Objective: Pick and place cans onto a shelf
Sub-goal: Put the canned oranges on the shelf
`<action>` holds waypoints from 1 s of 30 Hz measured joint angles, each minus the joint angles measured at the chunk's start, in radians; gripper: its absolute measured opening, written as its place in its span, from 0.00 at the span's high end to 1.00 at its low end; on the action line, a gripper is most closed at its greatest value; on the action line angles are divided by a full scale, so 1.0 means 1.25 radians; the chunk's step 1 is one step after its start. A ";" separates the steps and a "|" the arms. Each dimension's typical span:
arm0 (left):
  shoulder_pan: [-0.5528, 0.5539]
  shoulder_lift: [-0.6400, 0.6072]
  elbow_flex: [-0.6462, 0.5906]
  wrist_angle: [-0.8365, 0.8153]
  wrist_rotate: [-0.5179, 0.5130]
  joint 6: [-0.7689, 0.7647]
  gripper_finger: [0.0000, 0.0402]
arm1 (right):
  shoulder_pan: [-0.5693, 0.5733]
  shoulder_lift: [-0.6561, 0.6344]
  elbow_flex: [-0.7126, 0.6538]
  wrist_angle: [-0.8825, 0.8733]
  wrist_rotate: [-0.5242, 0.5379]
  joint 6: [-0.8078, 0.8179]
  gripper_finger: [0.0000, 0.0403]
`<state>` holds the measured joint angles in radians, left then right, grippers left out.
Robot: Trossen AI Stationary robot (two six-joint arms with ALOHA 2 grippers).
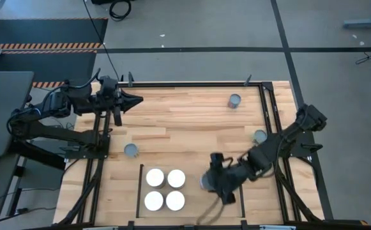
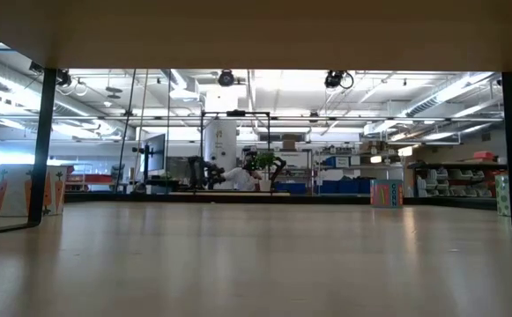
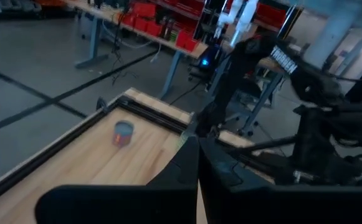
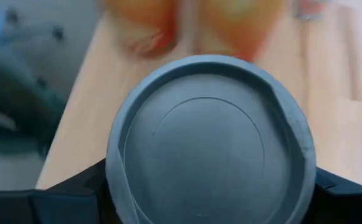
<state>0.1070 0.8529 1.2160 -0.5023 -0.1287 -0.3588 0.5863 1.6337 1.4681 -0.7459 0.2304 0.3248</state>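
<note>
Cans are the job here, and about half look done. Going from big to small: the room is a large hall with a grey floor, dark lines and striped tape on it, and far-off racks with red and blue boxes. The pale striped wooden bench (image 1: 191, 108) has black rails round it. At its near edge sits the smooth pale wood shelf (image 1: 195, 201), marked off by thin black rails.

Four short round cans with bright white tops (image 1: 165, 189) stand on the shelf in a tight square, touching. A fifth, a short round can with a dull grey metal top (image 4: 209, 146), is pinched in the right claw (image 1: 212, 182), just beside the white ones, over the shelf. I think it is about to be put down.

Three short grey-topped cans wait on the bench: one (image 1: 131, 151) near the left rail, one (image 1: 235, 100) at the far side, one (image 1: 260, 136) by the right rail.

The left claw (image 1: 133, 99) hangs over the far left corner, pressed together and holding nothing.
</note>
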 joint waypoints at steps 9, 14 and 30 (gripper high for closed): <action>0.000 -0.021 0.000 -0.049 0.002 -0.003 0.98 | -0.074 0.021 0.001 0.010 -0.090 -0.285 0.28; 0.000 -0.019 0.000 -0.052 0.003 0.001 0.98 | -0.131 0.046 0.001 0.001 -0.147 -0.379 0.27; 0.000 -0.018 0.000 -0.051 -0.001 0.020 0.98 | -0.124 0.077 0.000 0.046 -0.163 -0.466 0.17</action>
<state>0.1074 0.8307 1.2160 -0.5655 -0.1299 -0.3340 0.4318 1.7302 1.4685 -0.6878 0.0265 -0.2577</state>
